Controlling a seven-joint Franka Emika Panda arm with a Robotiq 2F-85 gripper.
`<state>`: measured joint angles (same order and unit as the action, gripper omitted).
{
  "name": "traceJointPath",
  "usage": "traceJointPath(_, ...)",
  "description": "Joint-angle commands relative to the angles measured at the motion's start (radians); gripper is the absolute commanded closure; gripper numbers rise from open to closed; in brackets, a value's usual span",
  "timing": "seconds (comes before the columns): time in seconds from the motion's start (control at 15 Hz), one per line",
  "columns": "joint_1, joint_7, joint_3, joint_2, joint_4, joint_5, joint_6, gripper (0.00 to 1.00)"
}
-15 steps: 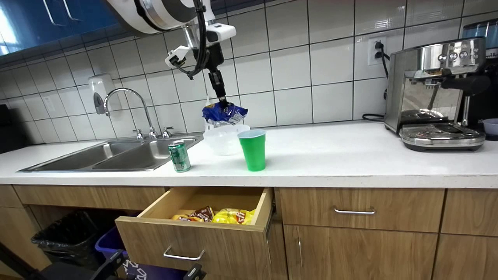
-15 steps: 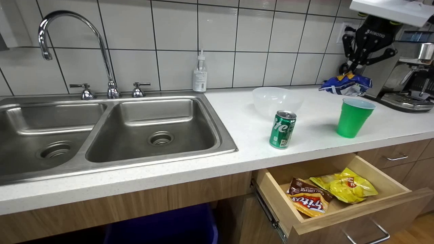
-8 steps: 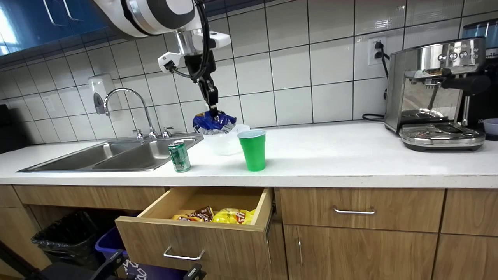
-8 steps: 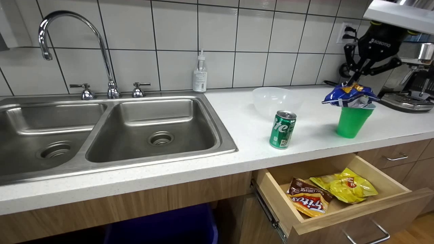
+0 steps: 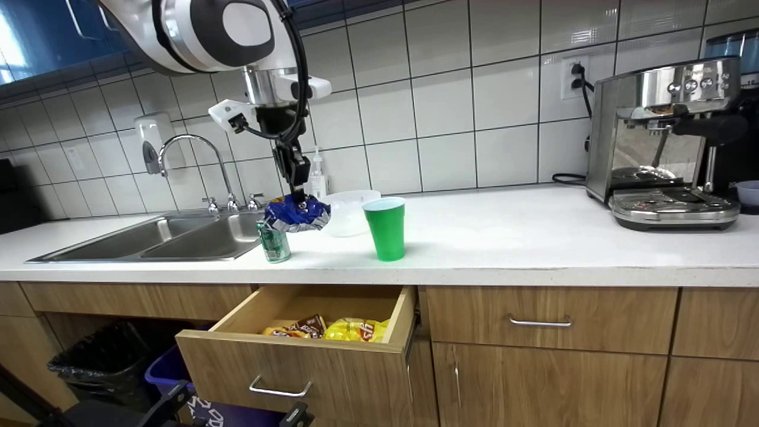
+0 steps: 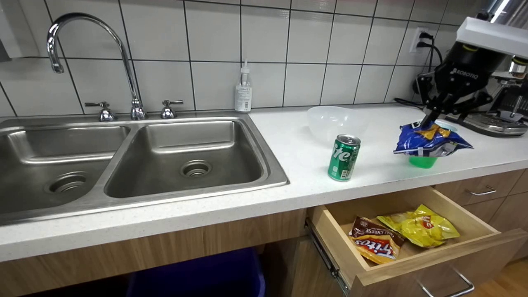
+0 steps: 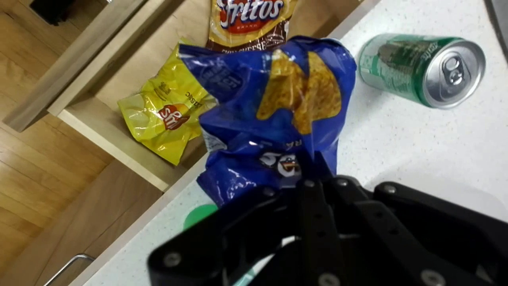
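Now your pincer [image 7: 313, 162], pinching the blue chip bag [image 7: 254, 119], sits lower than a moment ago, putting the bag nearer the open drawer [image 5: 296, 362].

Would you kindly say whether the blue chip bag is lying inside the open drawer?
No, the fingers hold the blue chip bag higher than the drawer.

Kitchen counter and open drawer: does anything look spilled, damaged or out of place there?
Nothing looks spilled or torn. The open drawer stands out a little, jutting from below the counter while the neighboring drawer is shut. The blue chip bag looks crumpled, but the hand is pinching it, which probably explains that.
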<state>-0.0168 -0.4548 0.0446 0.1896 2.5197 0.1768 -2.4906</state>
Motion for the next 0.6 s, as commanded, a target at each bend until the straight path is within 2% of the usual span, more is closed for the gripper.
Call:
traceJointPath(0.0, 0.005, 0.073, -0.027, 0.065, 0.067, 0.023, 0.037, 1.00)
traceJointPath(0.53, -0.002, 0.177, -0.036, 0.125, 0.166, 0.014, 0.072, 1.00)
